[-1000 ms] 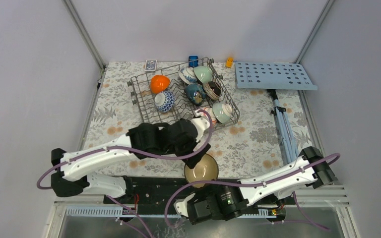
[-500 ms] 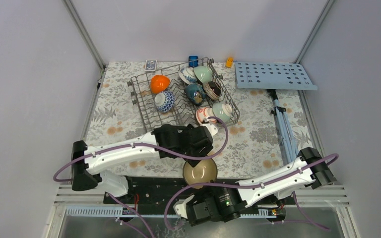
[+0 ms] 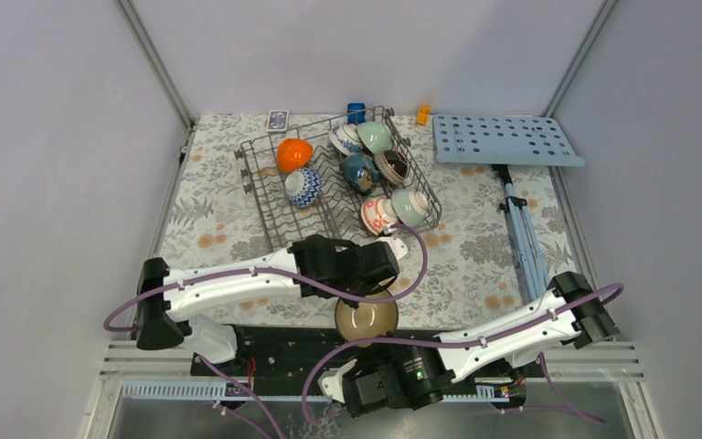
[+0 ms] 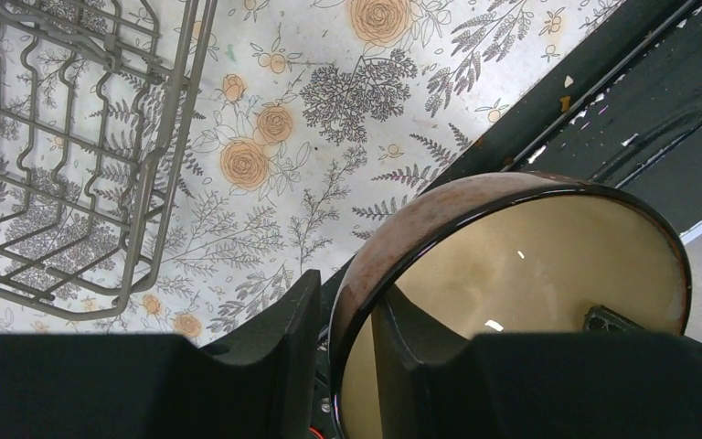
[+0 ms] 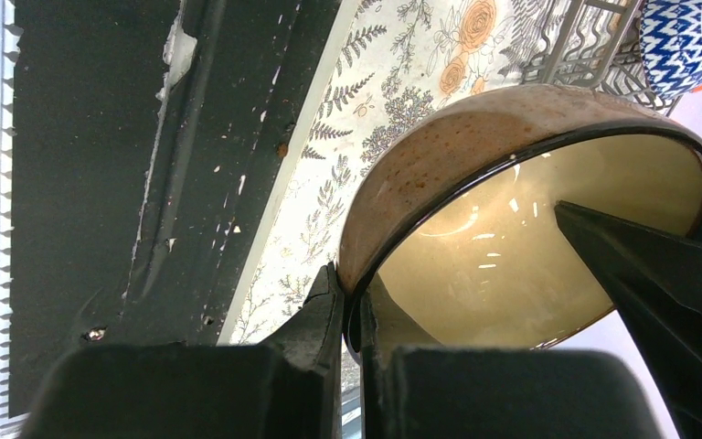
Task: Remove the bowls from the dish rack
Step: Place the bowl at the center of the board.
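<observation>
At bottom centre the right claw (image 5: 355,302) is clenched on the rim of a glossy brown bowl (image 3: 366,319), cream inside, tilted above the surface's (image 3: 475,265) near edge. The left claw (image 4: 345,311) straddles its rim; whether it grips cannot be told. Beyond, at upper middle, the rack (image 3: 258,192) holds an orange bowl (image 3: 293,154), a blue-patterned bowl (image 3: 303,186) and others.
</observation>
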Robot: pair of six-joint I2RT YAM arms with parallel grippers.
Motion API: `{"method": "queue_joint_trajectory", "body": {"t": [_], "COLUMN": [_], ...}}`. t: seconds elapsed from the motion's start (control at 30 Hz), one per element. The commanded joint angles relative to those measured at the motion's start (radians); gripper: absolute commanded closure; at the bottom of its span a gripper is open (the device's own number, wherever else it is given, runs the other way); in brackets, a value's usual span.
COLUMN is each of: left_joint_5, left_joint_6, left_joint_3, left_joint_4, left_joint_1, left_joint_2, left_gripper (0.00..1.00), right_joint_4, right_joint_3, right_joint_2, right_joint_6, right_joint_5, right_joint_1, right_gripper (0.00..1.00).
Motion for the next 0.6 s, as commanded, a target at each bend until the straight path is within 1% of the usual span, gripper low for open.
{"method": "queue_joint_trajectory", "body": {"t": [0.0, 0.1, 0.17, 0.2, 0.47, 0.57], "left_joint_5": [-0.039, -0.037, -0.035, -0.032, -0.026, -0.042], "left_joint_6": [-0.008, -0.011, -0.014, -0.016, -0.021, -0.03], "left_joint_3": [0.021, 0.02, 0.018, 0.018, -0.004, -0.014], "left_joint_4": [0.0, 0.0, 0.001, 0.001, 0.025, 0.04], "left_joint_1": [-0.003, -0.006, -0.008, -0.008, -0.009, -0.009], "left_joint_2": [0.003, 0.004, 0.005, 0.005, -0.012, -0.027], "left_gripper": [0.74, 0.85, 0.96, 1.0, 1.0, 1.0], "right_joint_4": [0.013, 0.013, 0.012, 0.012, 0.019, 0.013], "right_joint_3": [0.012, 0.014, 0.016, 0.018, 0.026, 0.044], "right_joint_2": [-0.016, -0.014, -0.012, -0.011, -0.007, 0.001], "right_joint_6": [-0.03, -0.033, -0.033, -0.032, -0.014, 0.008], "right_joint_5": [0.103, 0.105, 0.104, 0.103, 0.112, 0.108], "right_joint_1": [0.01, 0.011, 0.011, 0.011, 0.011, 0.011], "right_gripper": [1.0, 1.0, 1.0, 1.0, 1.0, 0.66]}}
